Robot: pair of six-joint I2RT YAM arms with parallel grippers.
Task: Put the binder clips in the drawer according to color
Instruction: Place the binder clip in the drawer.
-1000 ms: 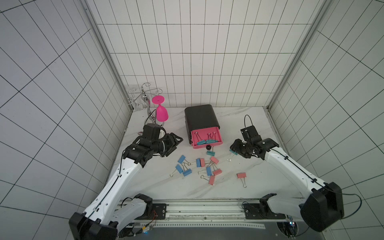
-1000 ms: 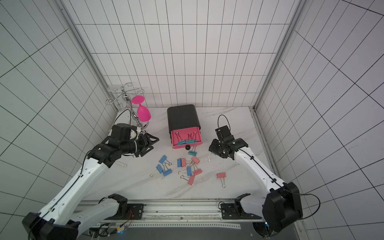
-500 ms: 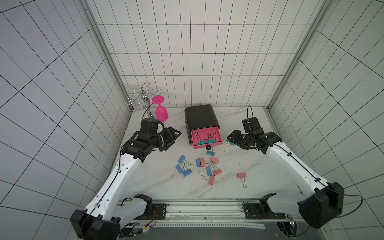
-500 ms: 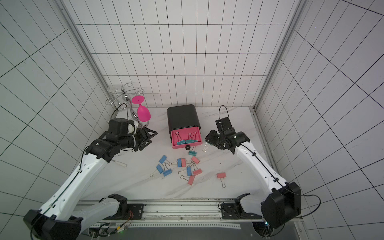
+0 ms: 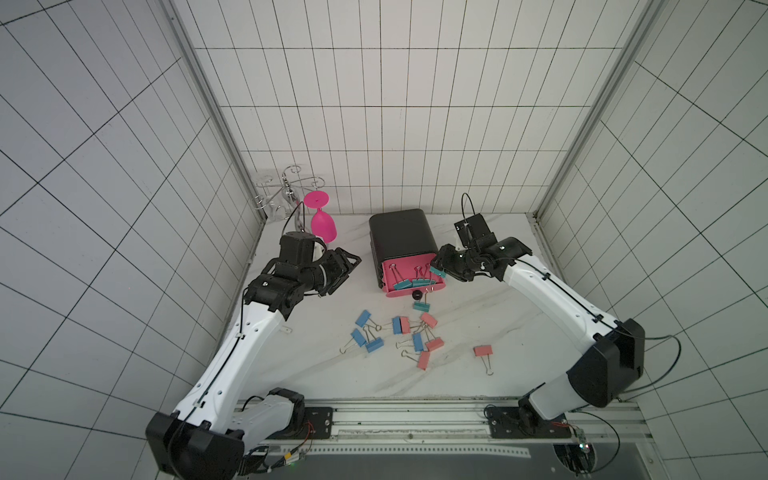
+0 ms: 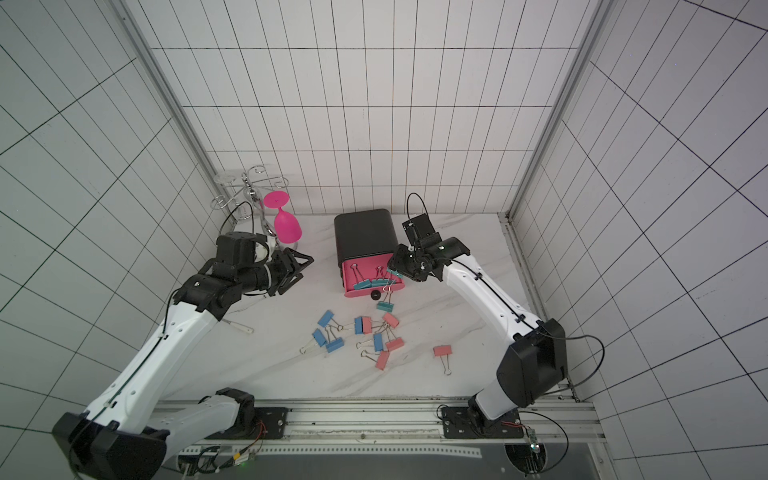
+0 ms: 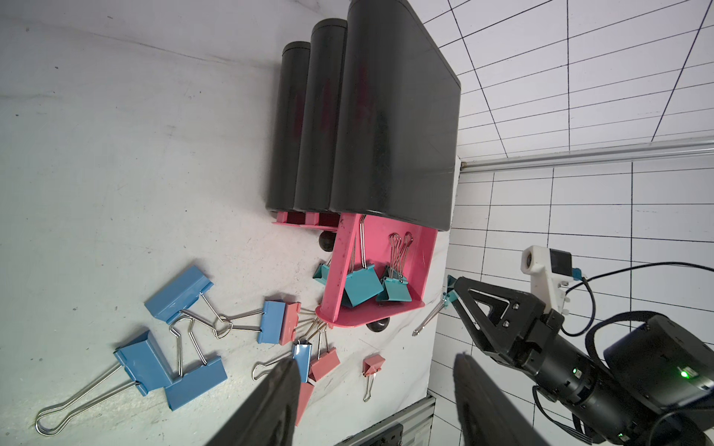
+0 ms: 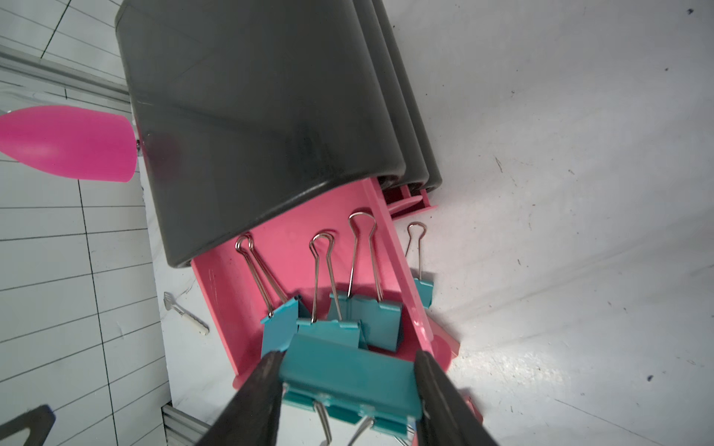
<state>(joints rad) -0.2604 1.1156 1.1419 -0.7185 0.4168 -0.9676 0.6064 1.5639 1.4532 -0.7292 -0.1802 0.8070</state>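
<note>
The drawer (image 5: pixel 401 239) is a black chest whose top pink drawer (image 5: pixel 397 293) is pulled out, with several teal binder clips (image 8: pixel 380 316) lying in it. My right gripper (image 8: pixel 348 359) is shut on a teal binder clip (image 8: pixel 347 376), held by its two ends just above the open drawer's front right corner (image 5: pixel 437 272). Blue (image 5: pixel 363 318), salmon-pink (image 5: pixel 483 351) and one teal (image 5: pixel 421 306) binder clips lie loose on the table in front of the chest. My left gripper (image 5: pixel 351 264) hovers left of the chest, open and empty (image 7: pixel 375 365).
A pink goblet (image 5: pixel 323 224) hangs upside down from a wire rack (image 5: pixel 286 193) at the back left, close behind my left wrist. A small white piece (image 5: pixel 286 330) lies on the table under the left arm. A metal rail (image 5: pixel 415 419) runs along the front edge.
My right gripper has carried the teal clip from right of the chest up and leftward to the open drawer. The left gripper has shifted a little toward the back.
</note>
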